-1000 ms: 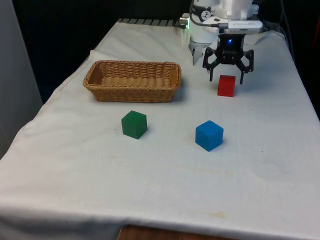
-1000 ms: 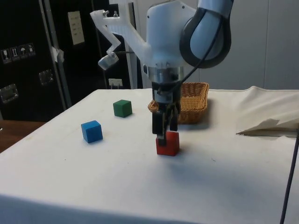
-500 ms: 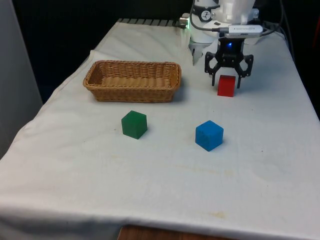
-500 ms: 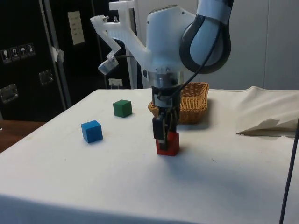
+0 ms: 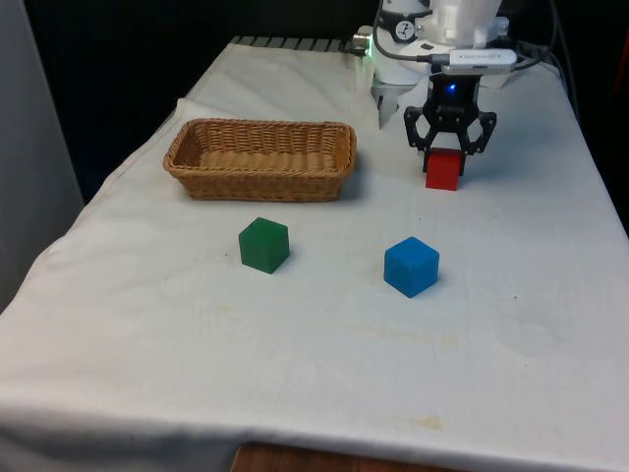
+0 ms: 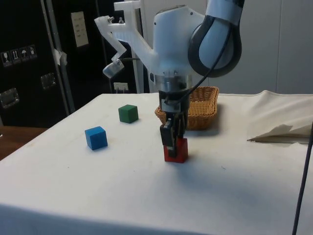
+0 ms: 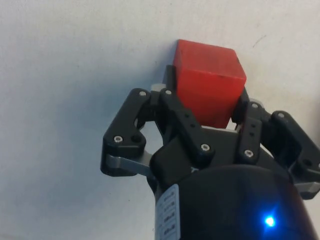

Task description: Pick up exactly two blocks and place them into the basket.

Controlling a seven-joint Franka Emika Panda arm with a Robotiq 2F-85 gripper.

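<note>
Red cube-shaped block (image 5: 442, 172) on the white cloth-covered table (image 5: 324, 334), near the far end, toward the front view's right. Black two-finger gripper (image 5: 449, 155) lowered over it, fingers straddling the top half of the block, one on each side. In the wrist view, red block (image 7: 209, 90) wedged between the finger linkages, fingers (image 7: 170, 112) pressed against its sides, so clamped on the block as far as visible; fingertips themselves hidden behind the block and the gripper body. Block's base at cloth level in the side view (image 6: 176, 152), gripper (image 6: 170, 142) covering the block's upper near corner; cannot tell whether resting on the cloth or just off it. Upper part of the block visible between the fingers in the front view.

Oblong woven wicker basket (image 5: 260, 157) toward the front view's left, well apart from the red block, interior showing only wicker in the front view. In the side view, basket (image 6: 204, 105) partly hidden behind the arm and gripper, only its right portion and rim clear.

Green cube block (image 5: 263, 244) on the cloth in front of the basket, near it but not touching. Blue cube block (image 5: 411, 265) toward the front view's right of the green one, apart from it, between the red block and the table's near edge. Both also out in the open in the side view, green (image 6: 128, 113) and blue (image 6: 96, 137), untouched on the cloth.
</note>
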